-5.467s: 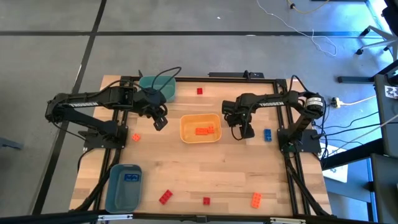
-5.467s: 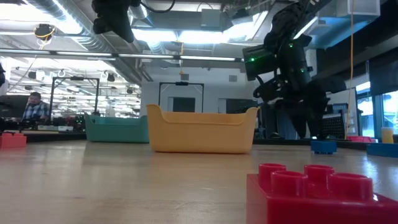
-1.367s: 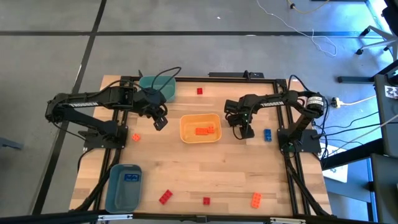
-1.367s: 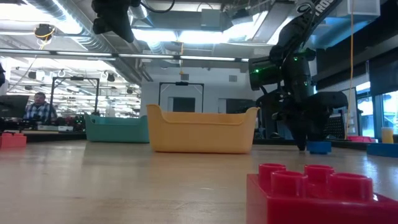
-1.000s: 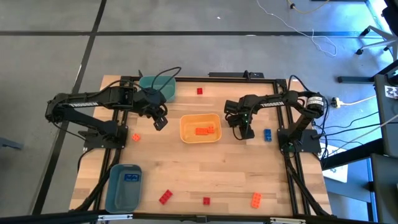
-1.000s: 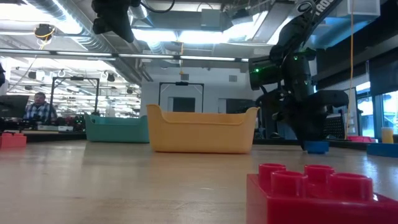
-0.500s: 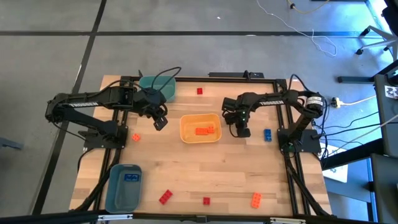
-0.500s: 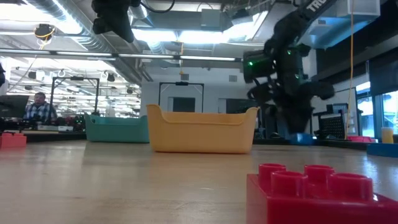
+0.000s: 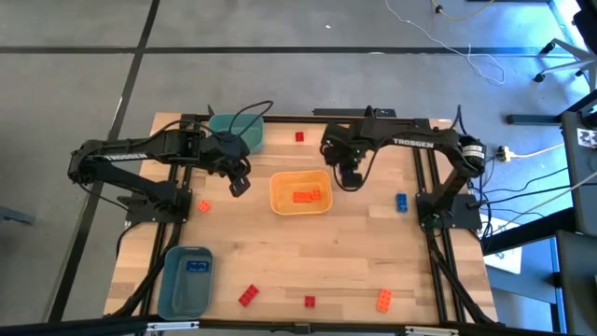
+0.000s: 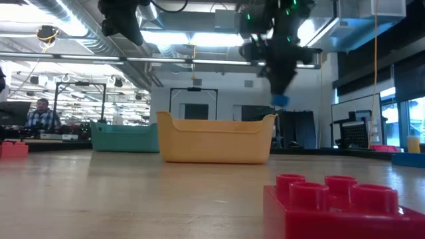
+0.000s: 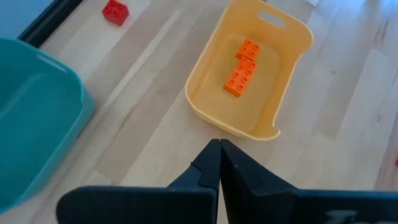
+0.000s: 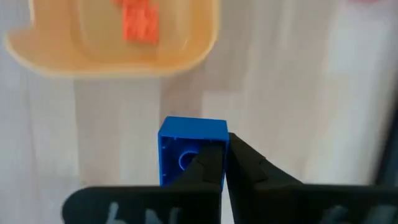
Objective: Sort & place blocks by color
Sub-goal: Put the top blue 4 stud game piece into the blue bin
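Wooden planks make the table (image 9: 345,243) under me, and behind it the low view shows an office with ceiling lights and a person sitting far off.

My right gripper (image 12: 221,163) is closed on a small blue block (image 12: 186,149), pinching one wall of it between the two fingers, with the hollow underside turned toward my wrist camera. In the low view this block (image 10: 281,100) hangs in the air, above the rim of the yellow bin (image 10: 214,138) at its far right corner. From above, my right gripper (image 9: 346,177) is just beside that bin's right end. My left gripper (image 11: 219,163) is shut on nothing and waits between the teal bin (image 9: 238,131) and the yellow bin.

I judge the block to be light, stiff plastic with smooth sides, so it can slip or turn if I hold only a thin wall. A grip across two opposite flat sides would be safer.

The blue bin (image 9: 187,278) is at the near left corner, well apart from my hand, and one blue block (image 9: 198,267) lies in it. Another blue block (image 9: 401,202) lies on the table to my right. Two orange blocks (image 9: 306,196) lie in the yellow bin. Red blocks (image 9: 248,296) and one orange block (image 9: 383,299) lie near the front edge.
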You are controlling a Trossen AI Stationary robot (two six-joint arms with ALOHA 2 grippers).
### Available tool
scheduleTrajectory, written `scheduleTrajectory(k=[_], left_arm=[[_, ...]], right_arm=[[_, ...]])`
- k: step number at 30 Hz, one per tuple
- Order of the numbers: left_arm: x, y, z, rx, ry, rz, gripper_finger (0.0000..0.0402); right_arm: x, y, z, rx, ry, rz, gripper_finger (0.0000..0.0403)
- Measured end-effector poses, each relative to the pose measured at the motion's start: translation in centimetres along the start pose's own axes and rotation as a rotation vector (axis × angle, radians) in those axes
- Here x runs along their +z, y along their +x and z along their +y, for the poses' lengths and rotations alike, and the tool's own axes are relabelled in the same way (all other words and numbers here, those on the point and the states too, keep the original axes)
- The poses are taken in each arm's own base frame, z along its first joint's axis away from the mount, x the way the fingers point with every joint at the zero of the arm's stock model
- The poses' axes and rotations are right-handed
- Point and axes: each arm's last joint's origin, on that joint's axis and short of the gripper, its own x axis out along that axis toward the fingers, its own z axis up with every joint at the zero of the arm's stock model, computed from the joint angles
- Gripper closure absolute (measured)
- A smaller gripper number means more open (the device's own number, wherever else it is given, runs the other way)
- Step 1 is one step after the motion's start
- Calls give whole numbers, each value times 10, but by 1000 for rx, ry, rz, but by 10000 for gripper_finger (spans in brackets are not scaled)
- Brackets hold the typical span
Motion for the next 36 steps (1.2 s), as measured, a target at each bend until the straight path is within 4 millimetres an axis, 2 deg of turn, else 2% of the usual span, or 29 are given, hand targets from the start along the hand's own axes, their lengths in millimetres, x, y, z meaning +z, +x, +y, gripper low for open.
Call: scheduleTrajectory(k=[3,9,18,21,23,28,32,36], left_arm=[[0,0,-1,-18,77,6,401],[1,0,2,-8,65,4,378],[6,5,13,32,26,8,304],[7,10,15,44,72,23,288],[8,14,14,45,165,31,282],[14,25,7,27,601,6,280],[26,35,-2,20,810,-97,280],[38,43,-13,43,1025,-223,280]], right_arm=[[12,-21,-1,-64,0,-65,402],[26,-49,0,-129,13,-157,402],[29,-52,2,-135,24,-185,403],[30,-53,2,-139,26,-194,403],[31,-53,1,-142,26,-205,403],[34,-54,0,-153,29,-238,403],[37,-54,0,-137,27,-272,403],[42,-56,2,-46,10,-350,403]])
